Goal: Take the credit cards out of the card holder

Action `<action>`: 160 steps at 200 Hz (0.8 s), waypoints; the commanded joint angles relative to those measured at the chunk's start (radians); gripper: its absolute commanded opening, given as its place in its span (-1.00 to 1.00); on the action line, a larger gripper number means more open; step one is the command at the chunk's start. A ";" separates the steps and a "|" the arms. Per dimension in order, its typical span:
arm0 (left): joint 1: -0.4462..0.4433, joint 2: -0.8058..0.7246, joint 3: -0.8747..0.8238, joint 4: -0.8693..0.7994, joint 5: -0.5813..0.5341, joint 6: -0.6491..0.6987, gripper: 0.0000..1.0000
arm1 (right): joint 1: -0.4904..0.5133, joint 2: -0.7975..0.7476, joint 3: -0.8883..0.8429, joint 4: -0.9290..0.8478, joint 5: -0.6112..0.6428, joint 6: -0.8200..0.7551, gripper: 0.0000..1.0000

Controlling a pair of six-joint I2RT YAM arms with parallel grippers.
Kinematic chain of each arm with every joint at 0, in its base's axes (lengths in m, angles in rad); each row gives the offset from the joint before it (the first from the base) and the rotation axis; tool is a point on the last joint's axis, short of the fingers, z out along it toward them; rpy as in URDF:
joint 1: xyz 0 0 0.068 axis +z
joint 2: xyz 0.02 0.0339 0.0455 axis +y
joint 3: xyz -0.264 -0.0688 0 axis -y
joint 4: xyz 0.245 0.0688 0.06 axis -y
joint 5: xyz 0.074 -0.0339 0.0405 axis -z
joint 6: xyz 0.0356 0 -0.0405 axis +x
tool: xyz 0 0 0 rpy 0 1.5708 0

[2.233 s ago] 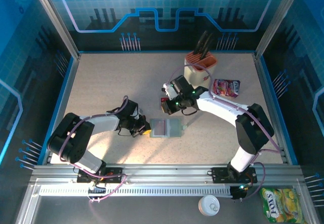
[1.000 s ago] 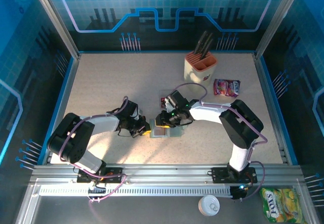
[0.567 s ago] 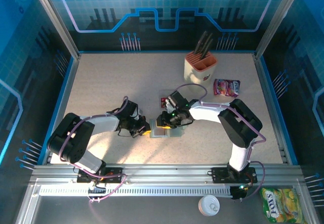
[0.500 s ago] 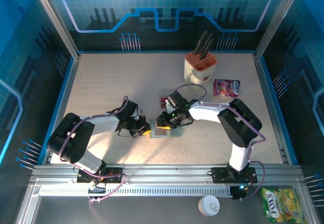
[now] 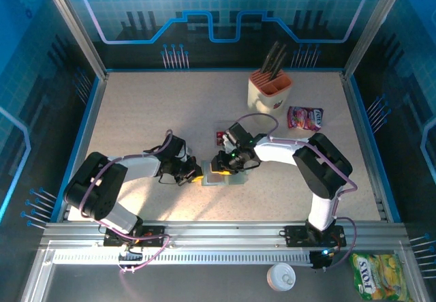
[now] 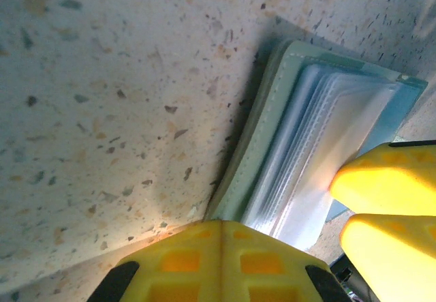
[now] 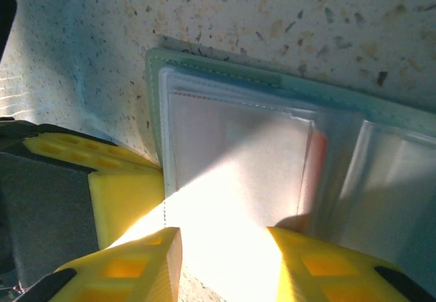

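Lying open on the desk [image 5: 150,111], the holder [image 5: 219,178] is pinned at its left edge by the left gripper [image 6: 221,230], jaws together, seemingly so a sleeved red card [image 7: 315,159] can be drawn by the right gripper [image 7: 221,247], jaws apart above it.

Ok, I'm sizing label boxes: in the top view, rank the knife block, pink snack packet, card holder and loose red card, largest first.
1. knife block.
2. pink snack packet and card holder, tied: they look alike, and the right hand covers part of the holder.
3. red card, clearly smallest.
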 commanded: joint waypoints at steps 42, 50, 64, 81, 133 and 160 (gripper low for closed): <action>0.006 0.015 -0.003 -0.024 -0.017 0.033 -0.92 | -0.028 -0.026 0.004 -0.074 0.049 -0.029 -0.24; 0.006 0.013 -0.001 -0.027 -0.018 0.034 -0.92 | -0.029 -0.026 0.001 -0.070 0.045 -0.027 -0.24; 0.005 0.009 0.004 -0.037 -0.019 0.037 -0.92 | -0.031 -0.031 -0.005 -0.061 0.039 -0.026 -0.24; 0.005 0.004 0.013 -0.051 -0.022 0.045 -0.92 | -0.032 -0.037 -0.012 -0.052 0.034 -0.025 -0.24; 0.006 -0.025 0.038 -0.084 -0.027 0.044 -0.91 | -0.039 -0.046 -0.034 -0.026 0.013 -0.019 -0.24; 0.006 -0.045 0.052 -0.096 -0.025 0.035 -0.89 | -0.041 -0.044 -0.042 -0.013 0.004 -0.019 -0.25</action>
